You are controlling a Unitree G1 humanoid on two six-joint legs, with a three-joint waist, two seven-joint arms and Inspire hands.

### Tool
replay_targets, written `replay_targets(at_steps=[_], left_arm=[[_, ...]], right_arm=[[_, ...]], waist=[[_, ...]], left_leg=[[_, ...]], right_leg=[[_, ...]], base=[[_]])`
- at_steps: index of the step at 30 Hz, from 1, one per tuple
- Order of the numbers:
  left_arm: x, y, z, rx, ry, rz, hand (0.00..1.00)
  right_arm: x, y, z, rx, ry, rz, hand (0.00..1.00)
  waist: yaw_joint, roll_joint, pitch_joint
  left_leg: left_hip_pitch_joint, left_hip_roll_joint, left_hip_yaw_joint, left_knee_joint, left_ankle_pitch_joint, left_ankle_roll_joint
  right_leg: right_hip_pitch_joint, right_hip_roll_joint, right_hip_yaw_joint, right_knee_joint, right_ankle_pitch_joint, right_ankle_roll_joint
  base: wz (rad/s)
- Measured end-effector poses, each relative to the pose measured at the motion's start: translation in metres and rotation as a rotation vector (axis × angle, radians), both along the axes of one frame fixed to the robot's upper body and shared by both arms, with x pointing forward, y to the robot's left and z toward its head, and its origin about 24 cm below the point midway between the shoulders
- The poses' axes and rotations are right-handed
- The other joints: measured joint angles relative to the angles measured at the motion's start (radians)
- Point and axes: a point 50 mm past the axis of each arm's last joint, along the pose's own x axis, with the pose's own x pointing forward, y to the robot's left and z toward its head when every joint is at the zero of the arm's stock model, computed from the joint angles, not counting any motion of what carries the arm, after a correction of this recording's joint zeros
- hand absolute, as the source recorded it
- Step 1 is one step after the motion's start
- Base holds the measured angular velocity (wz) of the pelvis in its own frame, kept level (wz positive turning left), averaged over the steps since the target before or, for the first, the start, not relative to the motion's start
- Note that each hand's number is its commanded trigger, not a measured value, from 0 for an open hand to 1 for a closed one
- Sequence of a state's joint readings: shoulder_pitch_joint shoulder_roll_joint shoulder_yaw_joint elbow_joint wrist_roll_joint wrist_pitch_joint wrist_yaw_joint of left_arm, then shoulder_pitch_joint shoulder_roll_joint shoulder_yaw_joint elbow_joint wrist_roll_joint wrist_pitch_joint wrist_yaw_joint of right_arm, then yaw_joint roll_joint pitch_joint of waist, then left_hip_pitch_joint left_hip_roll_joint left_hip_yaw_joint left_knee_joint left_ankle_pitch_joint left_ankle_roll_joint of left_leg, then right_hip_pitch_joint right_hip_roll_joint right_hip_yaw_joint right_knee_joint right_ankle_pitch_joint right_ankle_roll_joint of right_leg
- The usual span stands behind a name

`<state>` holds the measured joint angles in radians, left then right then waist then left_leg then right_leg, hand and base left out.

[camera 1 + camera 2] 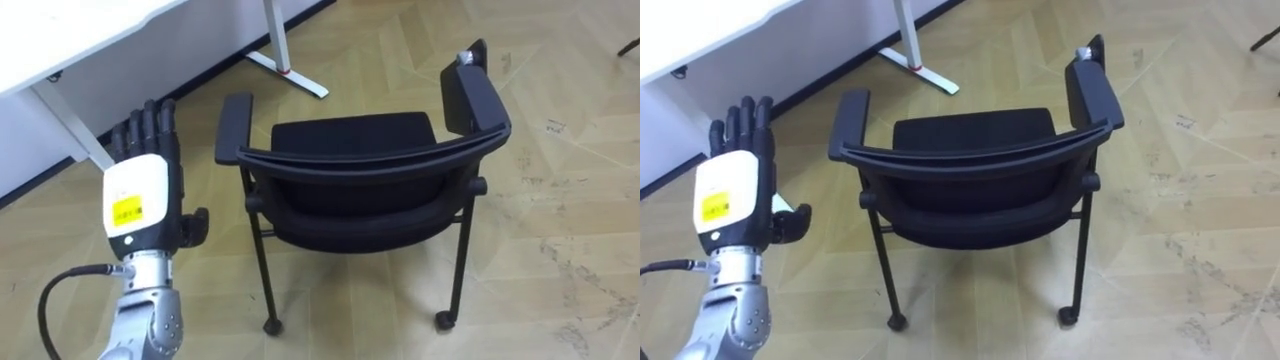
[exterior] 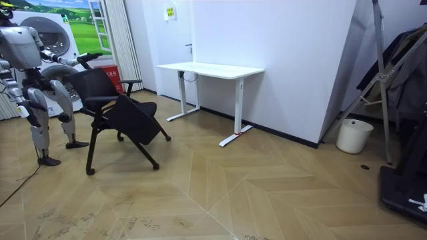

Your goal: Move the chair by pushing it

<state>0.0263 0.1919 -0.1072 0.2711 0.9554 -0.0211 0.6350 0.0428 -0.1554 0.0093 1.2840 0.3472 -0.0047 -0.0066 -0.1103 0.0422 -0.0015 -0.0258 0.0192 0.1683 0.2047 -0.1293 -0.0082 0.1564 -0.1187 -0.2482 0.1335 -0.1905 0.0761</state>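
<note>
Room view: black chair on wood floor, white desk beyond.

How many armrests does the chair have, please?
2. One armrest is on the chair's side at the robot's left, nearer the desk; the other is on the side at its right. None seems hidden.

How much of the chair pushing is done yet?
Hardly any. Done: the robot stands behind the chair. In hand: its open left hand is raised beside the backrest, not touching. Left: push the chair, which stands away from the white desk.
</note>
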Motion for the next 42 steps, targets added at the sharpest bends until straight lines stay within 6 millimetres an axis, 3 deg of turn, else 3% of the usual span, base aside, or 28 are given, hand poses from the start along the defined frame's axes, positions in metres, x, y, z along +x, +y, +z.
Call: replay_targets(at_steps=[6, 19, 24, 33, 37, 42], left_arm=[[0.007, -0.011, 0.008, 0.006, -0.016, -0.054, 0.0], [0.006, -0.029, 0.004, 0.116, 0.046, -0.149, 0.0], [0.005, -0.038, 0.0, 0.117, 0.074, -0.192, 0.0], [0.012, -0.042, 0.004, 0.14, 0.098, -0.232, 0.0], [0.018, -0.044, 0.009, 0.152, 0.092, -0.246, 0.0], [0.019, -0.044, 0.01, 0.154, 0.09, -0.247, 0.0]], right_arm=[[0.001, -0.001, 0.0, -0.004, 0.001, 0.009, 0.0], [0.007, -0.002, 0.002, -0.016, -0.005, 0.055, 0.0], [0.008, -0.002, 0.002, -0.023, -0.008, 0.058, 0.0], [0.01, -0.002, 0.002, -0.025, -0.013, 0.063, 0.0], [0.011, -0.006, 0.003, -0.031, -0.023, 0.064, 0.0], [0.01, -0.009, 0.004, -0.039, -0.021, 0.064, 0.0]], waist=[[-0.002, 0.004, 0.0001], [-0.008, 0.013, 0.0032], [-0.008, 0.02, -0.0002], [-0.027, 0.025, 0.0002], [-0.029, 0.04, 0.0077], [-0.036, 0.047, 0.0067]], left_leg=[[0.0, 0.0, 0.0, 0.001, 0.0, 0.0], [0.001, 0.002, 0.008, 0.0, 0.0, 0.0], [0.0, 0.004, 0.022, -0.002, 0.0, 0.0], [-0.002, 0.004, 0.021, -0.001, 0.0, 0.0], [0.001, 0.004, 0.023, -0.002, 0.0, 0.0], [0.002, 0.004, 0.023, -0.002, 0.0, 0.0]], right_leg=[[0.001, 0.0, 0.001, 0.0, 0.0, 0.0], [-0.003, 0.0, 0.006, 0.0, 0.0, 0.0], [-0.013, 0.0, 0.025, 0.001, 0.0, 0.0], [-0.017, 0.0, 0.023, 0.001, 0.001, -0.001], [-0.017, -0.001, 0.027, 0.001, 0.001, -0.001], [-0.017, -0.001, 0.031, 0.001, 0.001, -0.001]], base=[[0.0], [0.0], [-0.08], [-0.01], [-0.02], [0.0]])
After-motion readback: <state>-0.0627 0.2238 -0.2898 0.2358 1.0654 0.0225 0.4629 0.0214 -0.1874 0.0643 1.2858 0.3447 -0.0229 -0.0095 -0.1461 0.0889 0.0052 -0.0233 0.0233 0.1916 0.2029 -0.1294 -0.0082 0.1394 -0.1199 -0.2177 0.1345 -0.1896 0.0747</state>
